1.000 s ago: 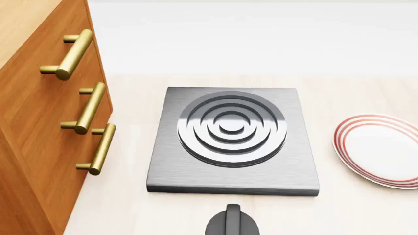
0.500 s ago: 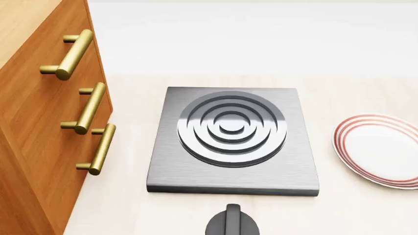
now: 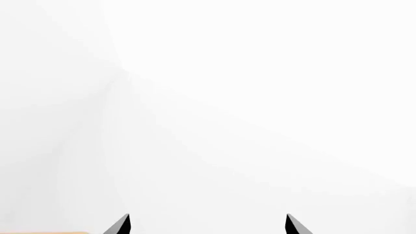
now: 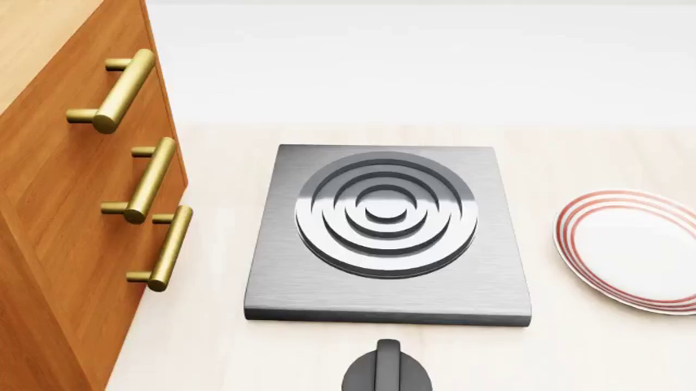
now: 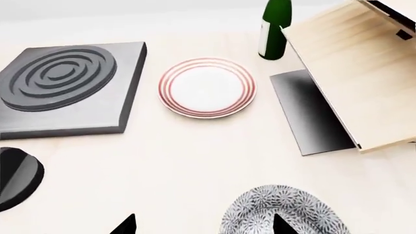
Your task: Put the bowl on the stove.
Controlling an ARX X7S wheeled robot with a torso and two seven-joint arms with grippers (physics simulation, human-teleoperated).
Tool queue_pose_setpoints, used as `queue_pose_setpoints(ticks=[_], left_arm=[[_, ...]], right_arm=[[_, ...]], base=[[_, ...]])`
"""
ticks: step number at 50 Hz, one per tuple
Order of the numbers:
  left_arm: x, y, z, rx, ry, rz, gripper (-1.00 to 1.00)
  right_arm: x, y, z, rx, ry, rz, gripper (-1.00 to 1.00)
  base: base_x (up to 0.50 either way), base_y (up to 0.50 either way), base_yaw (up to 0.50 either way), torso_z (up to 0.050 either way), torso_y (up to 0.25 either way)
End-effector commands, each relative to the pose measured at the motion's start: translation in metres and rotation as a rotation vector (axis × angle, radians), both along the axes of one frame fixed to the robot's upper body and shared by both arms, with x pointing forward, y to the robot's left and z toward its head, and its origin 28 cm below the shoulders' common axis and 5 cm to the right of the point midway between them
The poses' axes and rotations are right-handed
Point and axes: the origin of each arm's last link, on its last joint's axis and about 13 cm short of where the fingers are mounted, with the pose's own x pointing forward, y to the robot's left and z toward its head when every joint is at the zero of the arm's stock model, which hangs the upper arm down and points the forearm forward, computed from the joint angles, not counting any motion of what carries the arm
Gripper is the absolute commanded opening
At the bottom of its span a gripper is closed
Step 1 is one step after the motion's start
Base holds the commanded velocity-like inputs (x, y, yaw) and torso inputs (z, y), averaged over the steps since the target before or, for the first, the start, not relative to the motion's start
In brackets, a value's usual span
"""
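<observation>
Bare counter lies between the bowl [image 5: 281, 212] and the stove [image 5: 62, 87], with the red-ringed plate [image 5: 206, 87] just right of the stove, the black knob [image 5: 16, 176] at its near edge, and brass-handled drawers [image 4: 77, 212] walling its left.

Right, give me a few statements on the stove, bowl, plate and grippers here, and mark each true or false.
1. The bowl already sits on the stove. False: the burner rings are bare, and the bowl stands on the counter close under the right gripper.
2. A red-ringed plate lies between the stove and a green bottle. True.
3. The right gripper is shut on the bowl. False: its fingertips stand apart, holding nothing.
4. A black knob sits on the counter in front of the stove. True.
5. The left gripper grips a cabinet handle. False: it is open and faces a blank white surface.
</observation>
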Motion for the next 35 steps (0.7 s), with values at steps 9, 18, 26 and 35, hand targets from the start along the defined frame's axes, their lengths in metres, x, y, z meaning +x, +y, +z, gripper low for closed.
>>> queue_pose_setpoints(ticks=[9,18,26,35], left_arm=[[0.0,0.001,0.0,-0.001,-0.002,0.002,1.0],[-0.001,0.0,0.0,0.001,-0.003,0.0,1.0],[-0.001,-0.001,0.0,0.002,-0.004,-0.006,1.0],[-0.001,0.0,0.001,0.001,-0.003,-0.001,1.0]], right_arm=[[0.006,0.003,-0.035,0.004,0.042,-0.051,1.0],[0.01,0.001,-0.046,0.002,0.068,-0.096,1.0],[0.017,-0.001,-0.057,0.015,0.094,-0.131,1.0],[0.024,0.004,-0.074,0.025,0.126,-0.139,1.0]], base=[[0.0,0.0,0.0,0.0,0.0],[0.0,0.0,0.0,0.0,0.0],[0.0,0.0,0.0,0.0,0.0],[0.0,0.0,0.0,0.0,0.0]])
